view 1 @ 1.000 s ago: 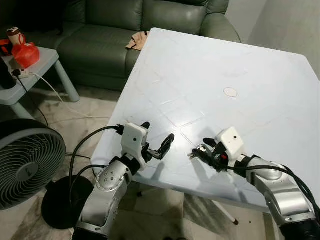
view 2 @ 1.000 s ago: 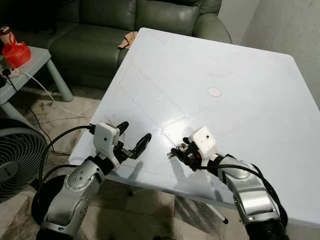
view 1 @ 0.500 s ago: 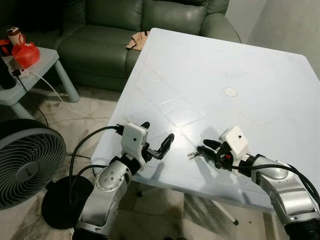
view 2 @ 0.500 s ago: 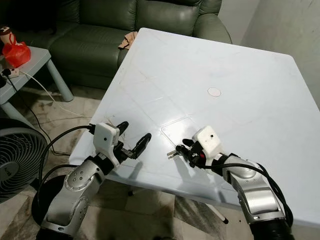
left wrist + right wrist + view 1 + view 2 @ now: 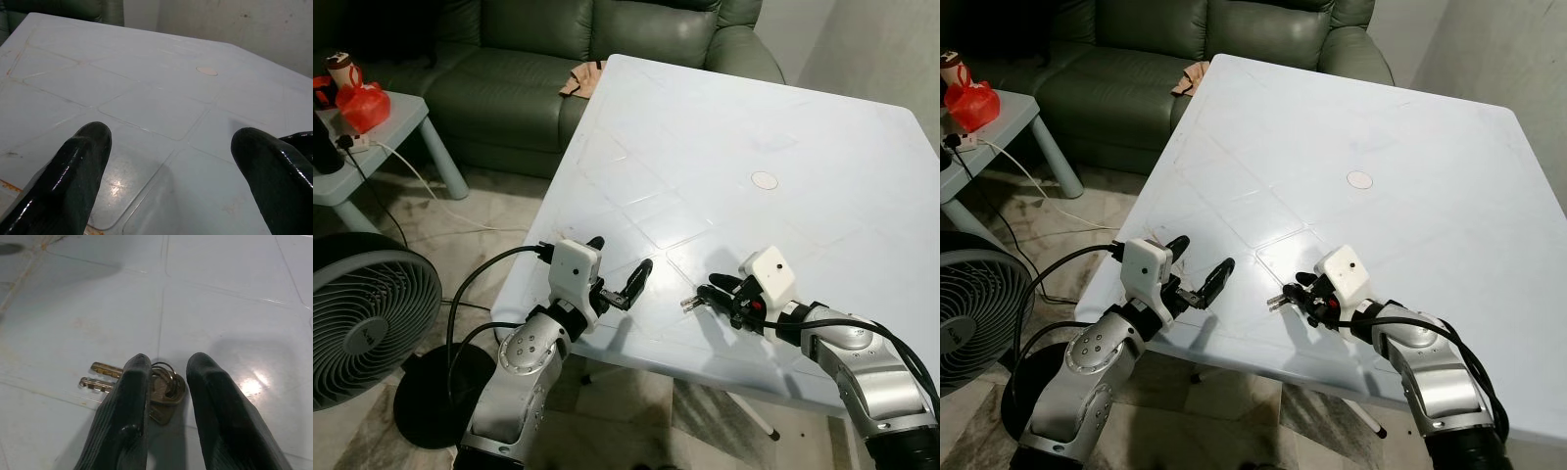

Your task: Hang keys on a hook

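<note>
Keys [image 5: 146, 382] on ring: flat on white table [image 5: 783, 147], near its front edge. Right gripper [image 5: 720, 297]: fingers narrowly parted, straddling keys. Left gripper [image 5: 622, 274]: wide open, over table's front-left edge.

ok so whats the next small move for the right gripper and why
Probably close the right gripper on the keys. In the right wrist view its fingers stand a little apart on either side of the key ring, and the keys lie flat on the white table, not lifted. The left gripper hovers open at the table's near edge, away from them.
</note>
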You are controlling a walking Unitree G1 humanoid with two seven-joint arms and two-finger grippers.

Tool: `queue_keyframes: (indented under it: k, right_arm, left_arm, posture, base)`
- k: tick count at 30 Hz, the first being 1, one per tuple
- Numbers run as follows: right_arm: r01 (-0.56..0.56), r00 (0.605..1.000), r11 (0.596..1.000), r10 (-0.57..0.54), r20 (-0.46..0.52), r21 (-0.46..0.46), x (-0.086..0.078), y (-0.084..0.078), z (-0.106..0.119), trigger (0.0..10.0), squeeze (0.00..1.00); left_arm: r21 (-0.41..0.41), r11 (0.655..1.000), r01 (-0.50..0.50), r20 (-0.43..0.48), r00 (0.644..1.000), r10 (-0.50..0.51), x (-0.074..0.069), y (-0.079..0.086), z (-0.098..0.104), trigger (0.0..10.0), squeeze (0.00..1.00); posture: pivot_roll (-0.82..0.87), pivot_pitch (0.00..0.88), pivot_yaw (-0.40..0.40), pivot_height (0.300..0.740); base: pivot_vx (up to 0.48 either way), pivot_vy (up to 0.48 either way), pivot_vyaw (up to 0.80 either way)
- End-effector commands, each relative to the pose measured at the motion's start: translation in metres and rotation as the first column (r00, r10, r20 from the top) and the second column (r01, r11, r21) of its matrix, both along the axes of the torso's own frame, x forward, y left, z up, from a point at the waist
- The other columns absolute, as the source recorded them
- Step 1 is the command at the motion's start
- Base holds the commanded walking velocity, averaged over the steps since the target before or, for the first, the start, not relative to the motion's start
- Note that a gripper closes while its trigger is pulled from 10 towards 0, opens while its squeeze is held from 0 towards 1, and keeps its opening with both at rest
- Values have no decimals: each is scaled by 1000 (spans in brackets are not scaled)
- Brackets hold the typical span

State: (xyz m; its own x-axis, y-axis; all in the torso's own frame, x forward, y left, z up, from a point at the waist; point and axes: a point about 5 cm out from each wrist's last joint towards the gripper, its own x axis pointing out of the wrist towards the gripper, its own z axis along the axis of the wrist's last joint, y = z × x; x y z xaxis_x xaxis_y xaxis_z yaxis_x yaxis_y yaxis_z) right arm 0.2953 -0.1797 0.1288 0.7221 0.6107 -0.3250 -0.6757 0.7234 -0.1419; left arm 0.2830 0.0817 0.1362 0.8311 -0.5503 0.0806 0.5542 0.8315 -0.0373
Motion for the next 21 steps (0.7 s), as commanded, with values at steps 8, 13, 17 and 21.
queue_keyframes:
  k: [8, 13, 17, 21]
  right_arm:
    - [-12, 1000, 999, 11, -23, -48, -2, -7, -1, 10000, 0]
    - [-31, 999, 998, 29, -34, -49, -3, -8, -2, 4471, 0]
    - [-53, 997, 997, 50, -55, -53, -6, -7, -3, 8000, 0]
    - [-73, 996, 996, 71, -63, -41, -8, -6, -4, 4627, 0]
  left_arm:
    - [-1, 1000, -9, 8, 1000, 9, -1, 1, 3, 10000, 0]
    - [0, 1000, -13, 10, 1000, 13, 0, 1, 3, 10000, 0]
    - [-1, 1000, -17, 11, 1000, 17, 1, 1, 3, 10000, 0]
    - [0, 1000, -18, 12, 1000, 18, 1, 1, 3, 10000, 0]
  posture:
    - [-27, 172, -91, 740]
    - [-27, 174, -93, 740]
    - [-26, 174, -93, 740]
    - [-26, 174, -93, 740]
  base:
    - [0, 0, 0]
    - [0, 0, 0]
    - [0, 0, 0]
    - [0, 0, 0]
